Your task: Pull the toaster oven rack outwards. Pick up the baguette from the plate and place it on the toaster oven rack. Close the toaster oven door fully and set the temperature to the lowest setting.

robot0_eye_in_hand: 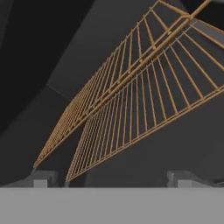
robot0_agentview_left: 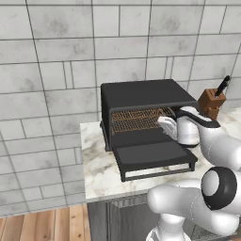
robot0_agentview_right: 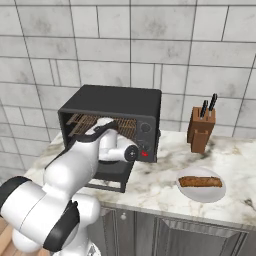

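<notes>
While the door (robot0_agentview_left: 153,155) lies dropped flat toward the counter's front edge, the black boxy oven (robot0_agentview_right: 117,102) stands open with its copper wire rack (robot0_agentview_left: 136,120) level inside, long side across the cavity. Before the rack, the gripper (robot0_eye_in_hand: 111,181) has its fingers spread wide, holding nothing. On a white round plate (robot0_agentview_right: 217,192), the baguette (robot0_agentview_right: 200,181) lies crosswise, right of the oven.
</notes>
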